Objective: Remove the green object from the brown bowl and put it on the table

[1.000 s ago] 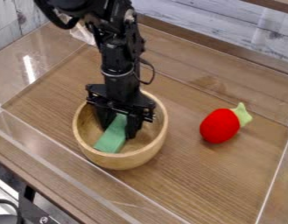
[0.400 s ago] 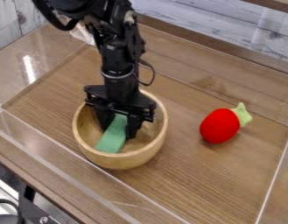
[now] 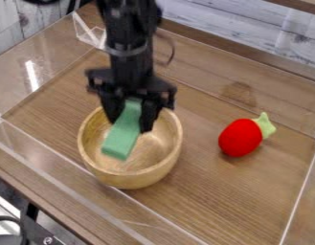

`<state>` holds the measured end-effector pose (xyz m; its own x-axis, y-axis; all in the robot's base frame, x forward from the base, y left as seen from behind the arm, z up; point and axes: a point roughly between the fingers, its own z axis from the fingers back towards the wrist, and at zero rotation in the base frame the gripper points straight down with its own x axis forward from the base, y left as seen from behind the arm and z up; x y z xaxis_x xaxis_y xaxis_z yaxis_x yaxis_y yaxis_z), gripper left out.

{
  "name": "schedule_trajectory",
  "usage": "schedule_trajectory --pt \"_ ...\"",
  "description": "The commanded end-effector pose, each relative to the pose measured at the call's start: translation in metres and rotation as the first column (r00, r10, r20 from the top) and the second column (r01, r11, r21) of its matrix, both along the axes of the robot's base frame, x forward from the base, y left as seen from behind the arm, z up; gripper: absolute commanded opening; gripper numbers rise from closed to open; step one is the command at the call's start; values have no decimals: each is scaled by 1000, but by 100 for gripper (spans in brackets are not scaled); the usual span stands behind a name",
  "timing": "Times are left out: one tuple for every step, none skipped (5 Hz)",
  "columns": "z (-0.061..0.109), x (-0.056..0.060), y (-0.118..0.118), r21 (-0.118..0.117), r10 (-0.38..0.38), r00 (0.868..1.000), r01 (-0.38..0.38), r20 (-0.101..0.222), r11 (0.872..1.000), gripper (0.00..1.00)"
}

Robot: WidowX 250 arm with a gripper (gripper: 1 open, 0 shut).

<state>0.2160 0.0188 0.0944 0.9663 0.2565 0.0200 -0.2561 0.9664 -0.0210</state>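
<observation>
So the arm (image 3: 118,46) is basically all black, kinda chunky, with knobbly block-shaped segments and narrower bits between them. There's a thin dark cable looping off one side. Finer stuff like screws is too blurry to tell, tbh.

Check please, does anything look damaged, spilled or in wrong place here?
Nothing clearly stands out. The brown bowl sits upright, and the green block is held tilted over it by the gripper. The red toy lies to the right. I see no spill.
</observation>
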Motion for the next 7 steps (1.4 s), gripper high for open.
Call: schedule_trajectory --pt "16 11 -24 -15 0 998 1 64 1000 0" --pt "10 14 -55 -32 -39 996 41 82 999 0" --pt "-7 10 -82 -57 -123 988 128 94 990 0" --pt "-23 2 -96 -70 -195 974 203 115 977 0" --pt "-41 -2 -105 -87 -261 957 273 129 958 0" --pt "-39 4 -127 -97 -289 946 304 146 948 0" --pt "-42 14 -148 -111 -314 935 333 163 936 0"
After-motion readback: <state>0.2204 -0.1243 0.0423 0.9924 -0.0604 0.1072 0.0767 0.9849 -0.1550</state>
